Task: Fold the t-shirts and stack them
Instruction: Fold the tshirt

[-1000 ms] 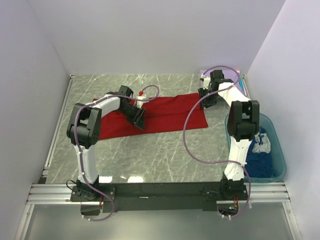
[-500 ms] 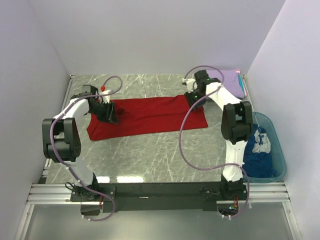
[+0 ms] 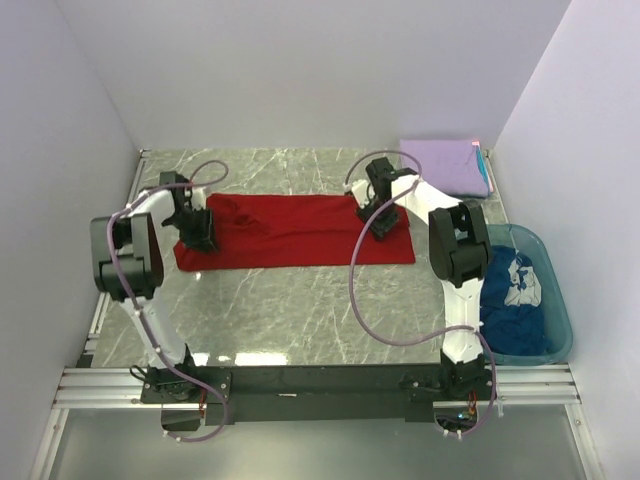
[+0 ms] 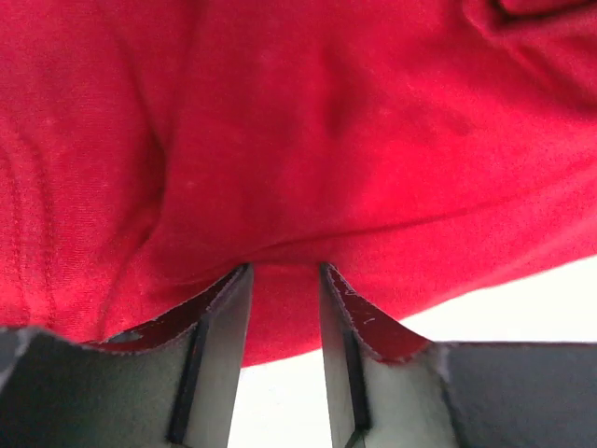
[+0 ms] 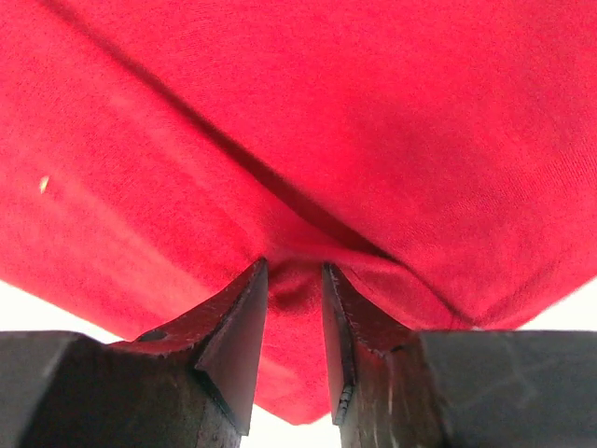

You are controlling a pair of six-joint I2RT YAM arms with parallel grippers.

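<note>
The red t-shirt lies as a long flat strip across the middle of the table. My left gripper is at its left end, part open on the red cloth. My right gripper is near its right end, part open over the red cloth. The lavender t-shirt lies folded at the back right corner. The dark blue t-shirt with white print sits crumpled in the tub.
The translucent teal tub stands at the right edge beside the right arm. White walls close in the table at the back and on both sides. Grey marble table shows in front of the red shirt.
My left gripper has swung from the shirt's middle to its left end. My right gripper has come from the back right corner down onto the shirt's right part. The lavender shirt is uncovered.
</note>
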